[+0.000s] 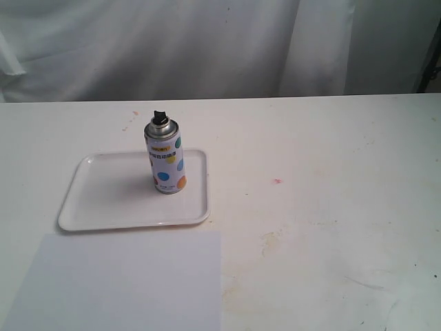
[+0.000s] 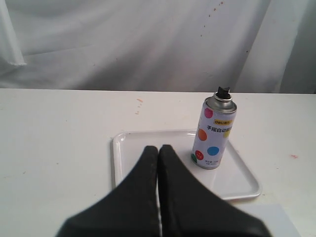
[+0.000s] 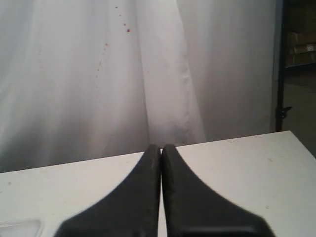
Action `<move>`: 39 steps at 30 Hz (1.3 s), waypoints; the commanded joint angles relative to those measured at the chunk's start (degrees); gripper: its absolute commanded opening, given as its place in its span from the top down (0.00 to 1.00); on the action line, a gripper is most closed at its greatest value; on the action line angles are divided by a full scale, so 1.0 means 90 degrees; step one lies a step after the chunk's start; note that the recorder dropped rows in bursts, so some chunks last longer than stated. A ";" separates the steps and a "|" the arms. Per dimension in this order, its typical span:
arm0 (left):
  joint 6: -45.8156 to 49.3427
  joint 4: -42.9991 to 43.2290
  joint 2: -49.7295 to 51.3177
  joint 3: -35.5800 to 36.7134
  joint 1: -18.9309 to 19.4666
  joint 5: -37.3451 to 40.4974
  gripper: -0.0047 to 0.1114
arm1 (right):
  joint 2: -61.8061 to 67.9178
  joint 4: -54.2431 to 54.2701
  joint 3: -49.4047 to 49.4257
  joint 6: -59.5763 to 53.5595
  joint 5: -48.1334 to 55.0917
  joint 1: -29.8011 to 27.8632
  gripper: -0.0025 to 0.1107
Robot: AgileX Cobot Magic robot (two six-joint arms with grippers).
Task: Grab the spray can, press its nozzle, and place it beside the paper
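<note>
The spray can [image 1: 165,160] stands upright on the right part of a white rimmed tray [image 1: 96,200]; it is white with coloured dots and a silver top. Its black nozzle [image 1: 160,116] sits on the dome. The wrist view of the left arm also shows the spray can [image 2: 213,136], nozzle [image 2: 223,92] and tray [image 2: 242,177]. The paper [image 1: 117,283] lies flat in front of the tray, at the near left. My left gripper [image 2: 158,148] is shut and empty, short of the can. My right gripper [image 3: 161,147] is shut and empty over bare table. Neither gripper shows in the exterior view.
A white cloth backdrop [image 1: 220,48] hangs behind the table. A small pink speck [image 1: 278,181] and faint stains mark the white tabletop [image 1: 331,207] right of the tray. A corner of the paper [image 2: 276,217] shows in the left wrist view.
</note>
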 commanded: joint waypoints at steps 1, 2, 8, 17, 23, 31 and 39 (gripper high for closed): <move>-0.0070 -0.0003 -0.0017 0.0021 0.0014 -0.0008 0.96 | -0.0830 -0.0005 0.0643 -0.0108 -0.0583 -0.0848 0.98; -0.0070 -0.0003 -0.0017 0.0021 0.0014 -0.0008 0.96 | -0.1121 -0.0005 0.0801 -0.0108 -0.0678 -0.0986 0.98; -0.0070 -0.0003 -0.0017 0.0021 0.0014 -0.0008 0.96 | -0.2477 0.0282 0.1280 0.0012 -0.0799 -0.1166 0.98; -0.0070 -0.0003 -0.0017 0.0021 0.0014 -0.0008 0.96 | -0.2814 0.0976 0.1298 -0.0360 -0.1204 -0.1166 0.98; -0.0070 -0.0003 -0.0017 0.0021 0.0014 -0.0008 0.96 | -0.2814 0.6784 0.1298 -0.6496 -0.0677 -0.1166 0.98; -0.0070 -0.0003 -0.0017 0.0021 0.0014 -0.0008 0.96 | -0.2814 1.0852 0.1298 -1.1551 0.0083 -0.1166 0.98; -0.0070 -0.0003 -0.0017 0.0021 0.0014 -0.0008 0.96 | -0.2814 1.0884 0.1351 -1.1442 0.0527 -0.1166 0.98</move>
